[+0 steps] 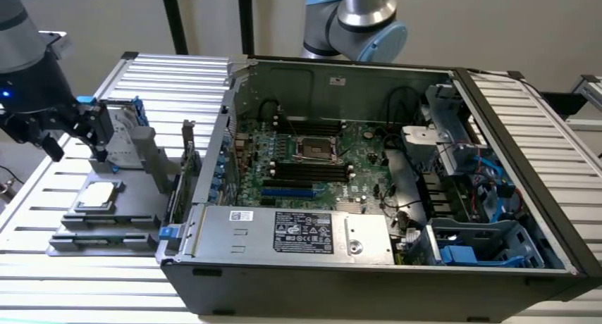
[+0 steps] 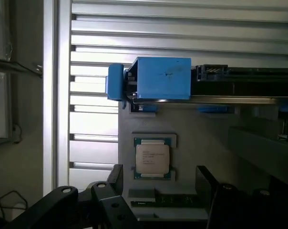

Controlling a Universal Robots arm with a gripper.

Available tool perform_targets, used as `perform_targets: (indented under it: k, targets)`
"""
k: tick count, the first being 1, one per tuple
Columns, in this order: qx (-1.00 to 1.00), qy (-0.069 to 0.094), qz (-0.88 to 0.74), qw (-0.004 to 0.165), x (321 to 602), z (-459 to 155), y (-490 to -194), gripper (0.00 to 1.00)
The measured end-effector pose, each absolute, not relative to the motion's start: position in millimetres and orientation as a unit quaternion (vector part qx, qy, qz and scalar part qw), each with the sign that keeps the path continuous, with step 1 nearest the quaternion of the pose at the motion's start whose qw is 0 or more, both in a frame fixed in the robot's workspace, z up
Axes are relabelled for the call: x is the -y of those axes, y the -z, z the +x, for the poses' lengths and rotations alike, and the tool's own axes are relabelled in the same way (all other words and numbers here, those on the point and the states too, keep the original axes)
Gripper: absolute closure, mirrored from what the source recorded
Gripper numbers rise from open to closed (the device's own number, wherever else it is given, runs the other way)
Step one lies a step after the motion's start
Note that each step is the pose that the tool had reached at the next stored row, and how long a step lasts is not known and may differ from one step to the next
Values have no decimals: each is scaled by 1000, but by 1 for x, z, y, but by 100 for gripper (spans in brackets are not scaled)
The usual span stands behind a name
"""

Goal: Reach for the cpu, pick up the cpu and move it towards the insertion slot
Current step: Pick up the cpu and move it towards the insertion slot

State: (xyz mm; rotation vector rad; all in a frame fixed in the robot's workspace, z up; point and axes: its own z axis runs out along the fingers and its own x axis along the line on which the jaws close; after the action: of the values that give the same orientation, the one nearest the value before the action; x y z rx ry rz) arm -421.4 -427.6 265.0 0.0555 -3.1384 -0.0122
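1 cpu (image 2: 152,158) lies flat, silver face up, near-square — gripper (image 1: 75,146) hangs above it, jaws wide apart, empty

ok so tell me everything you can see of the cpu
The cpu is a small flat square chip with a silver metal top bearing faint print and a thin green rim. It lies flat, face up, in a square recess of the grey holder, outside the computer case, at the exterior view's left. The open gripper hangs above it, not touching.
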Motion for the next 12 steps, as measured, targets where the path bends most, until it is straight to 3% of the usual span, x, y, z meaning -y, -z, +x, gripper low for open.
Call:
perform_targets:
  k: [12]
  targets:
    - [1000, 4, 18, 1, 433, -421, -243, 29]
